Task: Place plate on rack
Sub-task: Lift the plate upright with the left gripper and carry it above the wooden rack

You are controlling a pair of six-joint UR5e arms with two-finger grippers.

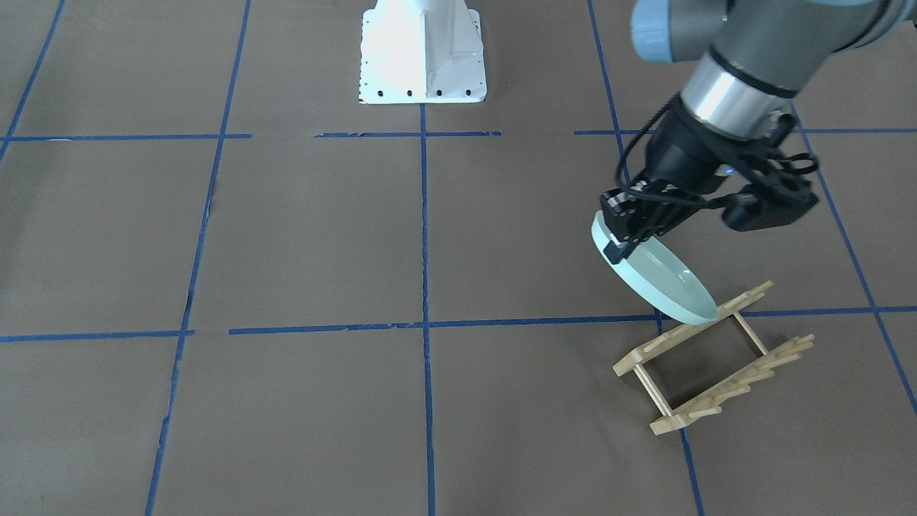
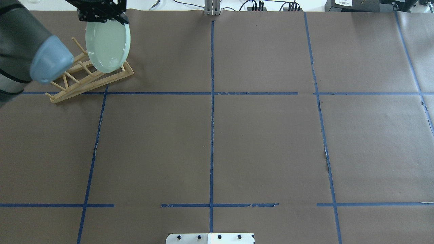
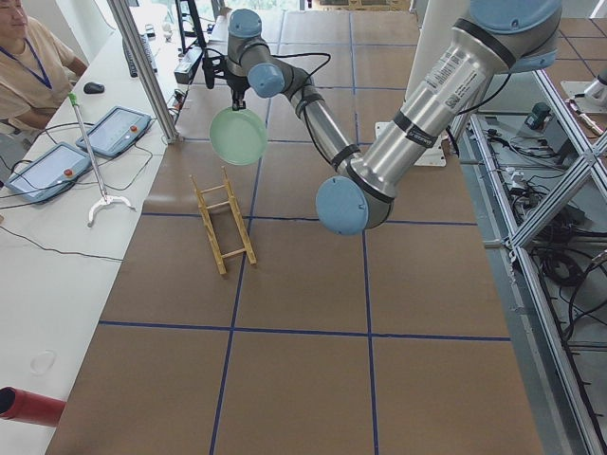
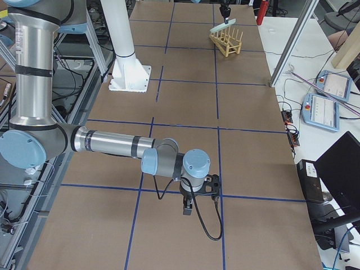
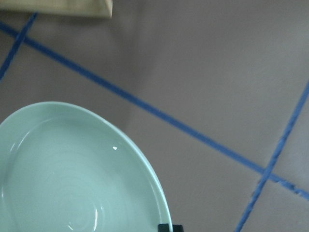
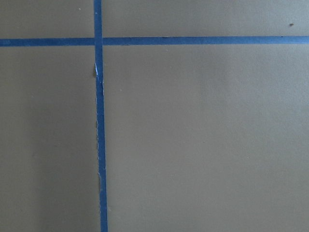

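Note:
The pale mint-green plate (image 1: 666,283) hangs tilted, rim down, in my left gripper (image 1: 620,240), which is shut on its upper rim. It is just above the far rail of the small wooden rack (image 1: 716,358); I cannot tell whether its lower edge touches a rail. The overhead view shows the plate (image 2: 108,45) over the rack (image 2: 91,78) at the table's far left corner, below the left gripper (image 2: 101,15). The left wrist view shows the plate (image 5: 72,179) and a corner of the rack (image 5: 58,7). My right gripper (image 4: 188,207) points down at bare table; I cannot tell whether it is open.
The white robot base (image 1: 423,57) stands at the table's near edge. Blue tape lines (image 2: 212,93) divide the brown table. Beyond the rack, a side bench holds tablets (image 3: 119,128), and a person (image 3: 28,66) sits there.

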